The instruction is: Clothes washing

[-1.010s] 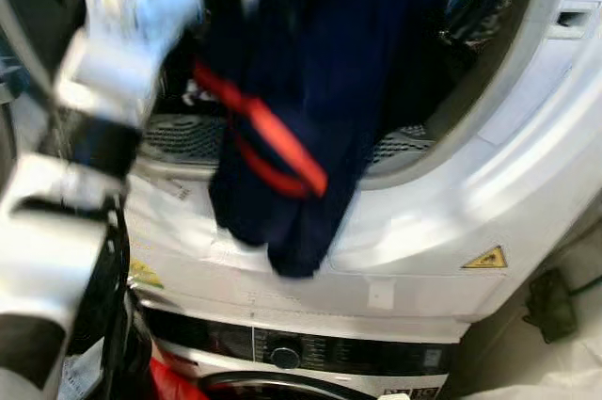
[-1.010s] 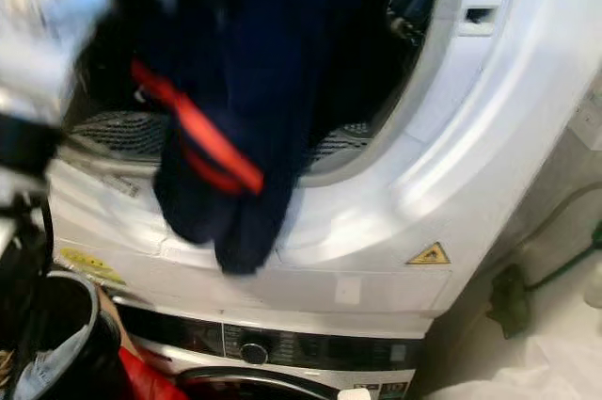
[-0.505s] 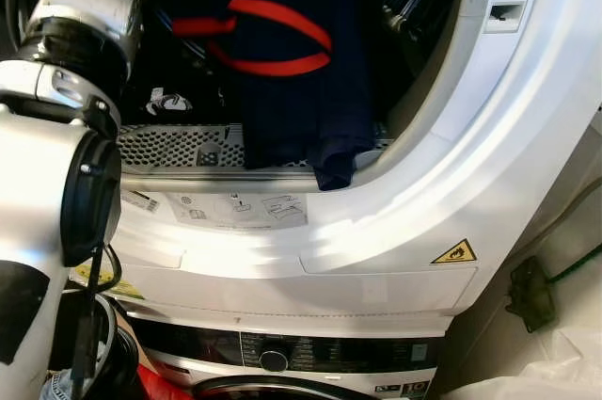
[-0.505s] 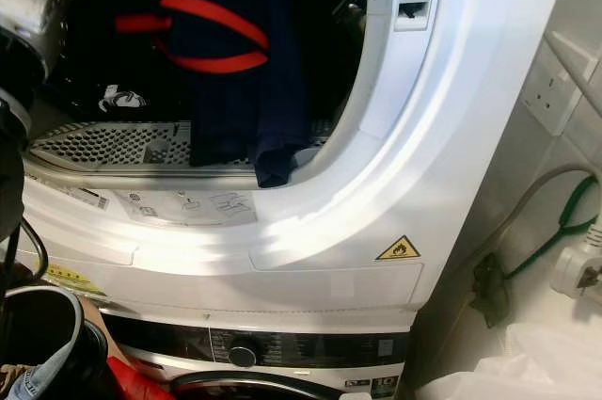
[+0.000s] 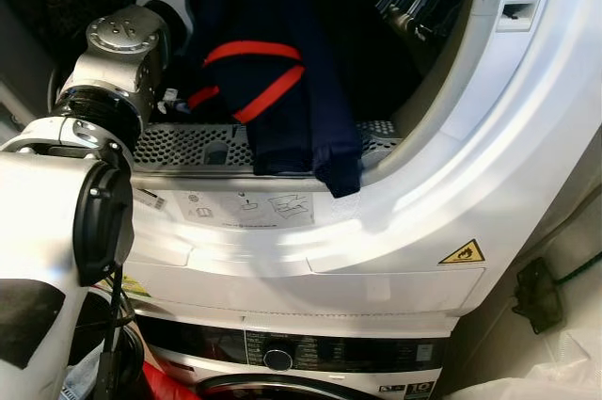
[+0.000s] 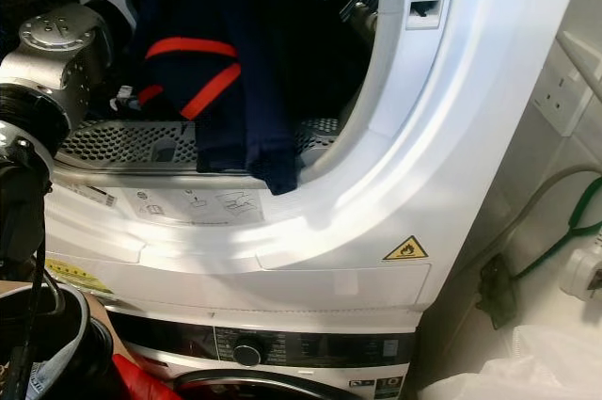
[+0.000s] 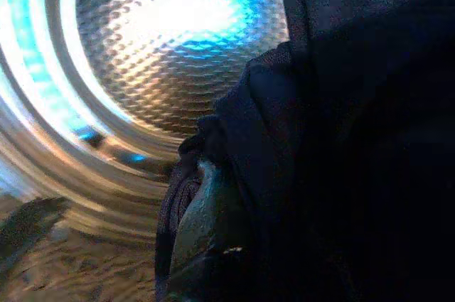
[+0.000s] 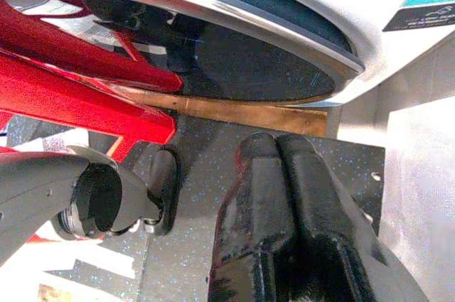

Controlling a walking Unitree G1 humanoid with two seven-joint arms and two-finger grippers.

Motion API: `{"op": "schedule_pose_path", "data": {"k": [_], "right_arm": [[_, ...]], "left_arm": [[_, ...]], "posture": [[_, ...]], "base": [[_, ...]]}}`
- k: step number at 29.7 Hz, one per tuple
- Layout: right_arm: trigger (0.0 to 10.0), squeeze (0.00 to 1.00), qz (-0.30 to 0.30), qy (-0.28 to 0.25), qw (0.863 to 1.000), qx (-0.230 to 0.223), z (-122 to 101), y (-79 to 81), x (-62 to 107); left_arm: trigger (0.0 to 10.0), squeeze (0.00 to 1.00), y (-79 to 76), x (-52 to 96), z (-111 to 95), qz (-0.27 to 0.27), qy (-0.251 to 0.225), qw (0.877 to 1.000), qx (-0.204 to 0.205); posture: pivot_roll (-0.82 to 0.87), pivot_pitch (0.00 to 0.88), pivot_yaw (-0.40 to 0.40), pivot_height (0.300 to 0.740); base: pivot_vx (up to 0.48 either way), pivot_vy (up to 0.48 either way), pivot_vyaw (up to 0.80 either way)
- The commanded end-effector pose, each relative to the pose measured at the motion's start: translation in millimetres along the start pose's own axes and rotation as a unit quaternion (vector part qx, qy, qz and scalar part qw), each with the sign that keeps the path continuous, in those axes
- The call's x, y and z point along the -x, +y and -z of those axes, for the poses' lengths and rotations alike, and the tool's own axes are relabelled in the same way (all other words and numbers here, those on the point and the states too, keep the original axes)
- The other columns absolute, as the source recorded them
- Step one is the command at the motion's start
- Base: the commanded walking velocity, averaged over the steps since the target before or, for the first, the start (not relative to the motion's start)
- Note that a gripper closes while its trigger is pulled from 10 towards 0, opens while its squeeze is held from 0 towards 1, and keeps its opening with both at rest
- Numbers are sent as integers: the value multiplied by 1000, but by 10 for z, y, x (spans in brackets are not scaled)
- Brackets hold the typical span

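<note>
Loading step, upper machine (image 5: 404,259) of the stacked pair, door open. Your left arm (image 5: 113,71) reaches into the opening. In the left wrist view the left gripper (image 7: 206,245) is buried in dark cloth with the lit drum (image 7: 170,39) beyond it; one finger (image 7: 195,224) shows against the fabric, and you cannot tell from this whether the pair is closed on the cloth or merely pressed into it.

The navy garment (image 5: 282,89), with its red straps (image 5: 249,66), sits mostly inside the opening. Its lower end hangs over the perforated lint grille (image 5: 188,144) and a corner (image 5: 340,176) laps onto the white door sill. Judgement: this piece is partly loaded, not fully in. That corner needs to go past the sill before the door could shut cleanly.

The right gripper (image 8: 284,195) hangs low by the floor, fingers pressed together, holding nothing, beside a red plastic item (image 8: 78,96).

Left to do, as far as can be judged: push the garment in, load any remaining clothes, shut the door, start the cycle.
</note>
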State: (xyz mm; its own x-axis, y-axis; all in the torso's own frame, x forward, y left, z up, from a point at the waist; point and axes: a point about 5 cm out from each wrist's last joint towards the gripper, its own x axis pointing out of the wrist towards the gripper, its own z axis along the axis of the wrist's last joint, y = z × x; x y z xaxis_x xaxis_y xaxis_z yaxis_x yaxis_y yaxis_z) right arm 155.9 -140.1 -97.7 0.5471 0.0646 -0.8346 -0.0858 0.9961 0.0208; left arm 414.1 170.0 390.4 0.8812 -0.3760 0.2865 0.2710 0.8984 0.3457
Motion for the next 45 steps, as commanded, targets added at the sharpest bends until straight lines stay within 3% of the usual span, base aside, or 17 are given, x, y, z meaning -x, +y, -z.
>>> {"op": "schedule_pose_path", "data": {"k": [1,2,6,17,20,24,30,36,45], "right_arm": [[10000,0,-2,0,1000,-9,21,37,4],[10000,0,-2,0,1000,-10,23,42,5],[10000,0,-4,-1,1000,-11,18,60,3],[10000,0,-4,-1,1000,-9,22,60,4],[10000,0,-3,-2,1000,-11,15,57,3],[10000,0,-2,-3,1000,-12,13,53,3],[10000,0,-6,-1,1000,-6,18,54,3],[10000,0,-11,-5,1000,1,-2,46,1],[10000,0,-1,-5,1000,-8,9,-12,6]], "left_arm": [[10000,63,-88,-9,15,48,-2,999,-17],[10000,984,-109,-13,5,61,-4,998,-27],[10000,1000,-135,-23,-70,72,-26,996,-52],[10000,1000,22,10,-397,38,-109,993,-28],[10000,1000,16,30,-543,90,-144,986,-9],[10000,1000,23,51,-650,113,-167,979,-8],[10000,1000,76,97,-787,111,-200,973,-32],[10000,1000,81,123,-762,135,-197,970,-37],[10000,1000,68,218,-1016,141,-276,944,-109]], "posture": [[56,0,121,740],[56,0,122,740],[59,0,123,740],[56,0,121,740],[51,0,124,740],[55,0,122,740],[55,0,122,740],[70,0,115,740],[63,0,116,740]], "base": [[0,0,0],[0,0,0],[0,0,0],[0,0,0],[0,0,0],[0,0,0],[0,0,0],[0,0,0],[0,0,0]]}}
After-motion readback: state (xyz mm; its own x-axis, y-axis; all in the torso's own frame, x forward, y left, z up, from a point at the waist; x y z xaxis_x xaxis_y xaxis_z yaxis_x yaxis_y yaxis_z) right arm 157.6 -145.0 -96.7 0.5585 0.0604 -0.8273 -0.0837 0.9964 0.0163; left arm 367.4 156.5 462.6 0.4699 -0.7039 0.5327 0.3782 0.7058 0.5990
